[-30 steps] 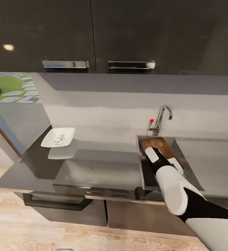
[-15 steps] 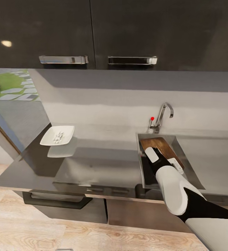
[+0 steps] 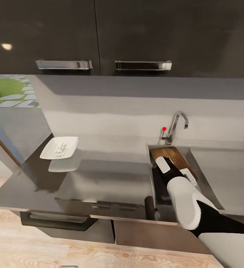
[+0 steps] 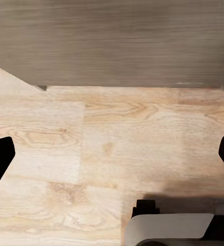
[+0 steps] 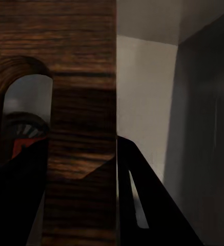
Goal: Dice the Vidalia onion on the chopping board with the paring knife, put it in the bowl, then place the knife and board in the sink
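The chopping board (image 3: 175, 155) leans inside the sink (image 3: 150, 169), under the curved tap (image 3: 177, 125). My right gripper (image 3: 169, 160) reaches into the basin and is shut on the board's edge. In the right wrist view the dark wood of the board (image 5: 81, 92) sits between both fingers (image 5: 142, 195). A red patch (image 5: 19, 147) shows through the board's slot; I cannot tell whether it is the paring knife. The white bowl (image 3: 51, 153) stands at the countertop's (image 3: 107, 175) far left, with the Vidalia onion (image 3: 60, 149) in it as small white cubes. My left gripper (image 4: 112, 159) hangs open over the wooden floor.
Dark wall cabinets with steel handles (image 3: 142, 65) hang above the counter. The tap's red knob (image 3: 164, 129) sits left of the spout. The drainboard (image 3: 226, 175) stretches right of the basin. A dark cabinet front (image 4: 112, 41) rises beyond the floorboards.
The whole head view has shifted slightly, so the camera moved. My right arm and the board keep their place in the sink.
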